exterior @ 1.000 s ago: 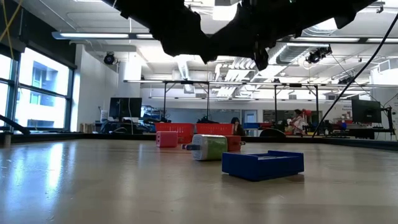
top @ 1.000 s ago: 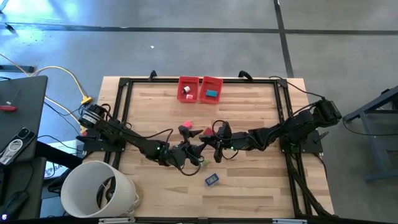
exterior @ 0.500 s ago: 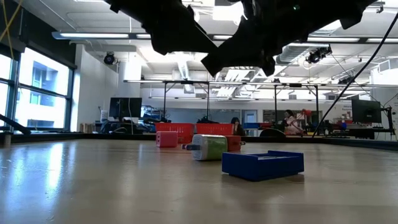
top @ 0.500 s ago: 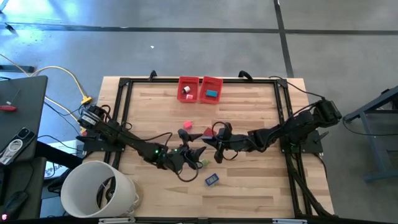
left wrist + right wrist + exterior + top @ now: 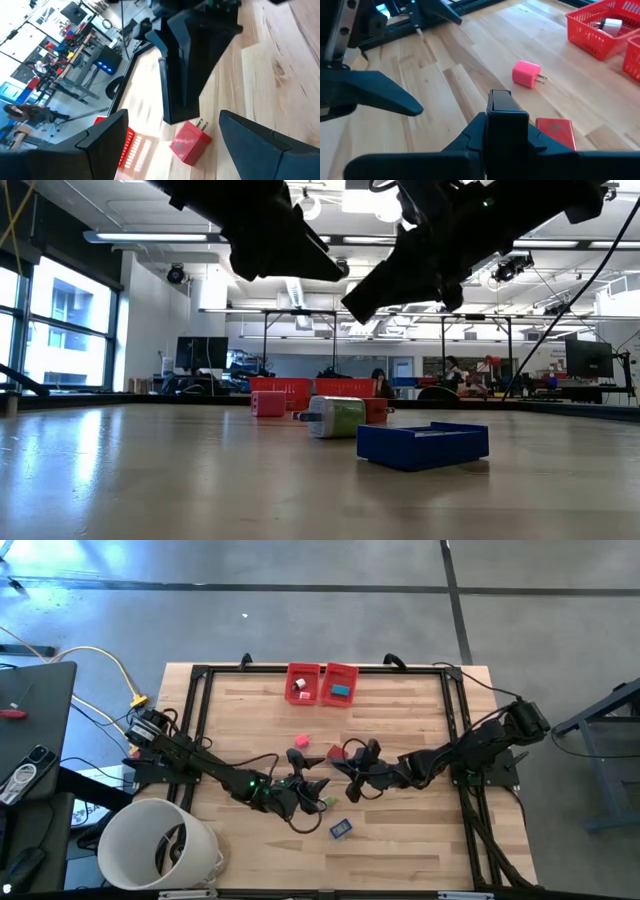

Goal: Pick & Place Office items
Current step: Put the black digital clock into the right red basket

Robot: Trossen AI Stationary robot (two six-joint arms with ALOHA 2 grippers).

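Note:
The office items lie mid-table: a pink plug [image 5: 302, 741], a red plug [image 5: 333, 752], a green piece [image 5: 328, 802] and a dark blue piece [image 5: 340, 829]. My left gripper [image 5: 306, 778] hangs open above the table. Its wrist view shows the red plug [image 5: 190, 145] on the wood ahead of its fingers, untouched. My right gripper [image 5: 345, 764] faces it, shut, slanting down just above the red plug [image 5: 557, 131]. I see nothing between its fingers [image 5: 505, 125]. The pink plug [image 5: 527, 74] lies beyond.
Two red bins [image 5: 302, 683] [image 5: 341, 683] stand at the table's far edge with small pieces inside. A big white bucket [image 5: 160, 845] stands off the near left corner. A black frame [image 5: 200, 720] runs round the table. The two grippers hang close together.
My right gripper has tipped its fingers further down toward the table while staying shut. The items on the table have not moved.

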